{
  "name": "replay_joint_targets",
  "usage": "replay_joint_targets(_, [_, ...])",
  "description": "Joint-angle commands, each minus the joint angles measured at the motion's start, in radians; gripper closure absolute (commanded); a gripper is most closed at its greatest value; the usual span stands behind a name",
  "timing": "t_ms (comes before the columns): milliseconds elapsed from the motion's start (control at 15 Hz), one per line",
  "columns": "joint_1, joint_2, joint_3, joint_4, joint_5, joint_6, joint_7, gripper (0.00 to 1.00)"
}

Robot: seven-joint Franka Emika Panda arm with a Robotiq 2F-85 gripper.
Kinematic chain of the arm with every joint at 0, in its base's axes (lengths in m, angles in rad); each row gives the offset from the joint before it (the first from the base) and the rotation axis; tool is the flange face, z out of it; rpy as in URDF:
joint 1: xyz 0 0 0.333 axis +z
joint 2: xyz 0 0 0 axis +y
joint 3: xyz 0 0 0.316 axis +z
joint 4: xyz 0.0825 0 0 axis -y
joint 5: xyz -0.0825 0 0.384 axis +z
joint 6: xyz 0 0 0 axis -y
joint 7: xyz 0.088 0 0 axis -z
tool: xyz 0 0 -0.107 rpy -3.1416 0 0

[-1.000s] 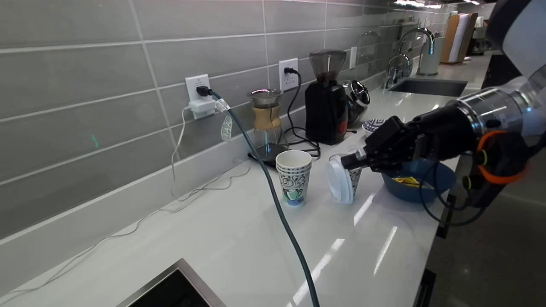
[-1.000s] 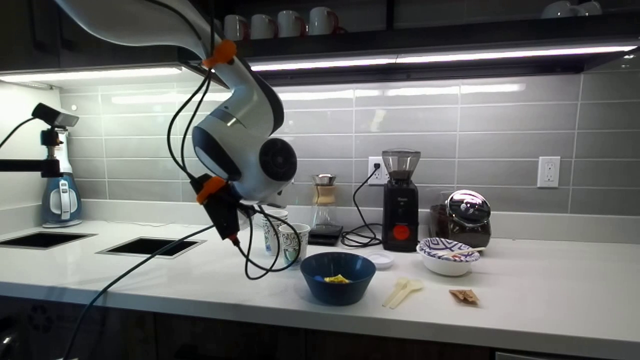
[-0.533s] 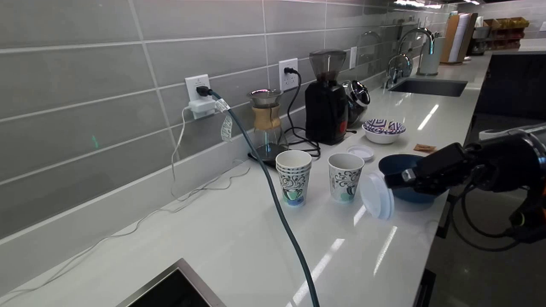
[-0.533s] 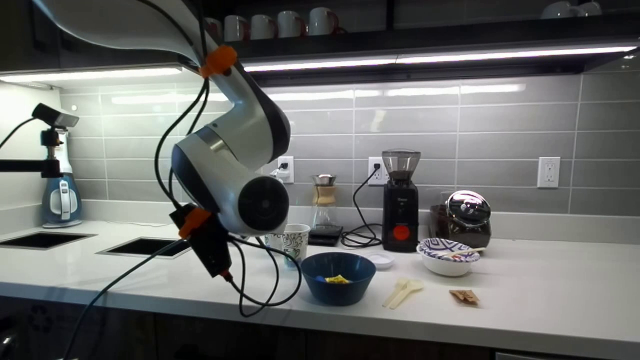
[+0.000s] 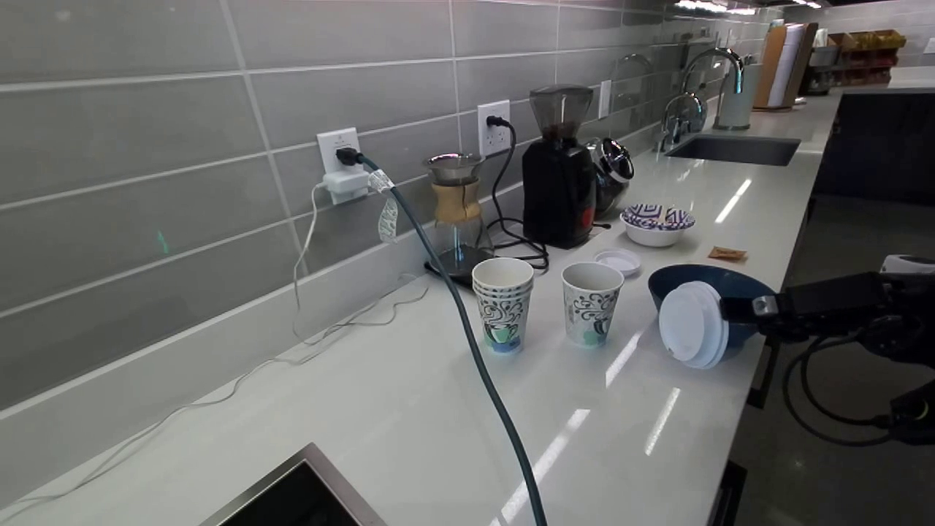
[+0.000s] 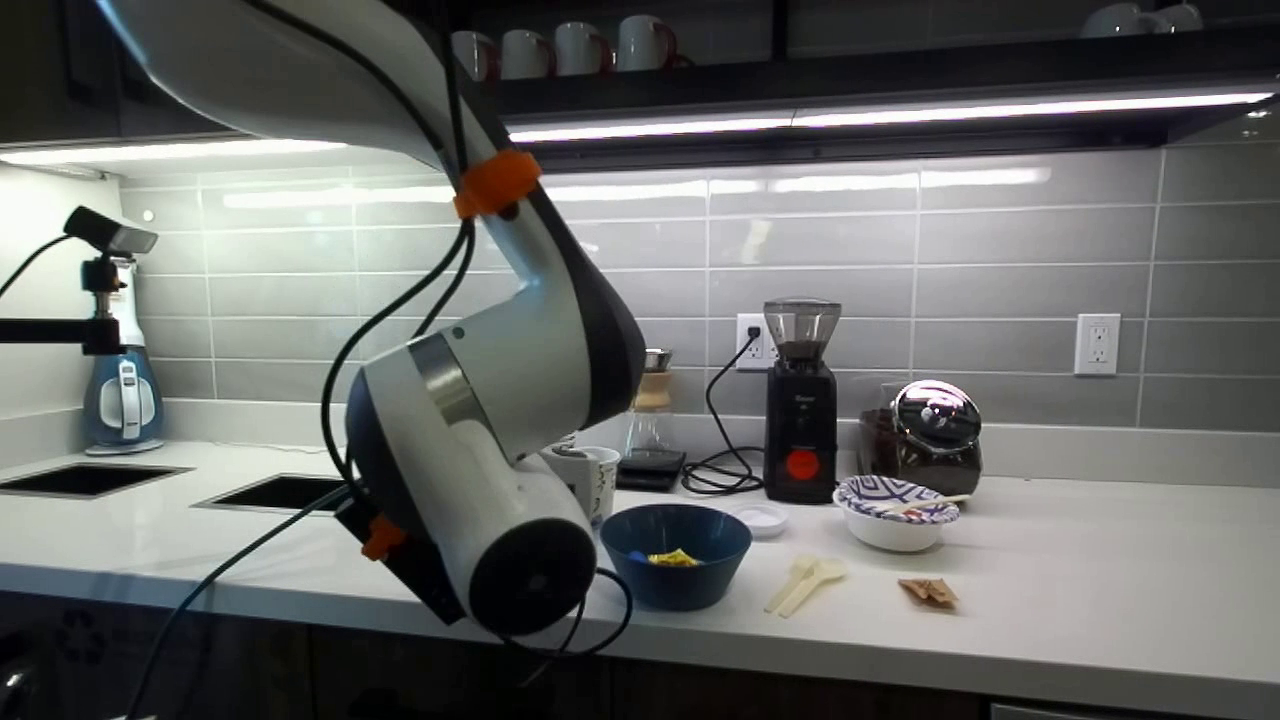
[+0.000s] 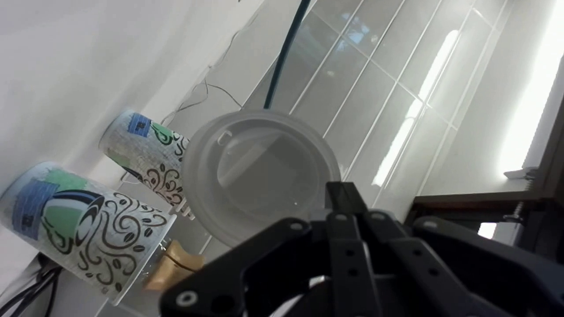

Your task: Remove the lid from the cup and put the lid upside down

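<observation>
The white round lid (image 5: 694, 325) is pinched at its edge by my gripper (image 5: 745, 309) and held on edge, its raised face toward an exterior view, in front of the blue bowl. In the wrist view the lid (image 7: 264, 171) shows its recessed side left of the fingertips (image 7: 340, 189), which are closed together. The single patterned paper cup (image 5: 592, 307) stands upright and open-topped on the counter, apart from the gripper; it also shows in the wrist view (image 7: 75, 220) and, partly hidden by the arm, in an exterior view (image 6: 603, 480). There the arm hides the gripper and lid.
A stack of paper cups (image 5: 502, 307) stands beside the single cup. A dark blue bowl (image 6: 677, 585) holds yellow packets. Another white lid-like disc (image 5: 618, 261) lies flat. A patterned bowl (image 6: 895, 530), wooden utensils (image 6: 805, 585), grinder (image 5: 559, 183) and cable (image 5: 467, 329) are around.
The lid, gripped throughout, has moved from in front of the single cup rightward to in front of the blue bowl, and its tilt has changed. The arm has come lower and nearer the counter's front.
</observation>
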Motion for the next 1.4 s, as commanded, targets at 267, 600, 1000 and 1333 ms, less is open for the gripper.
replay_joint_targets(267, [-0.039,0.211,-0.035,0.111,-0.009,-0.172,-0.105,1.00])
replay_joint_targets(600, [-0.034,0.356,-0.031,0.217,0.017,-0.176,-0.065,1.00])
replay_joint_targets(1000, [-0.034,0.471,-0.025,0.311,0.007,-0.205,-0.071,1.00])
replay_joint_targets(1333, [-0.035,0.519,-0.025,0.355,0.013,-0.229,-0.044,1.00])
